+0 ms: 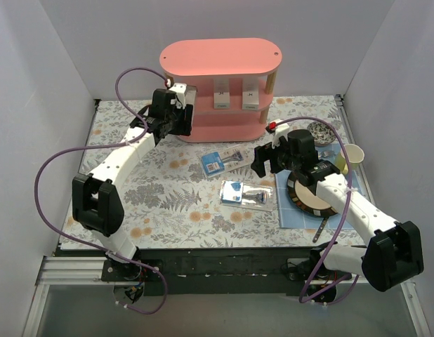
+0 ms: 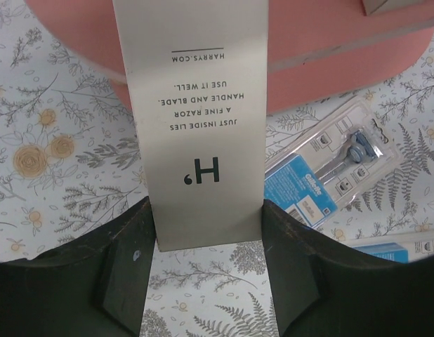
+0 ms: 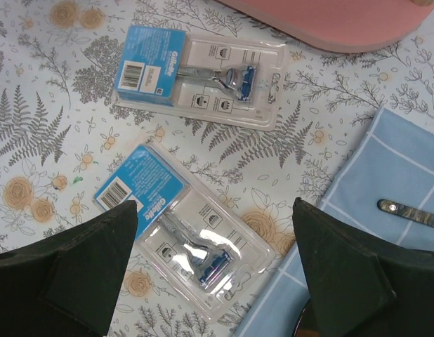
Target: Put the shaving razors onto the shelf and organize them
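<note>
Because the left claw (image 2: 208, 210) is clamped on the near end of a white razor box (image 2: 203, 105), the box's long axis runs straight ahead from its fingers to the pink shelf (image 2: 343, 63); a second box (image 1: 222, 95) and a third box (image 1: 251, 95) stand on the middle tier, off to that claw's right; the right claw (image 3: 213, 210), spread wide, hovers over a blister pack (image 3: 182, 232) on the bench (image 3: 34, 105); a second pack (image 3: 196, 77) lies farther ahead.
</note>
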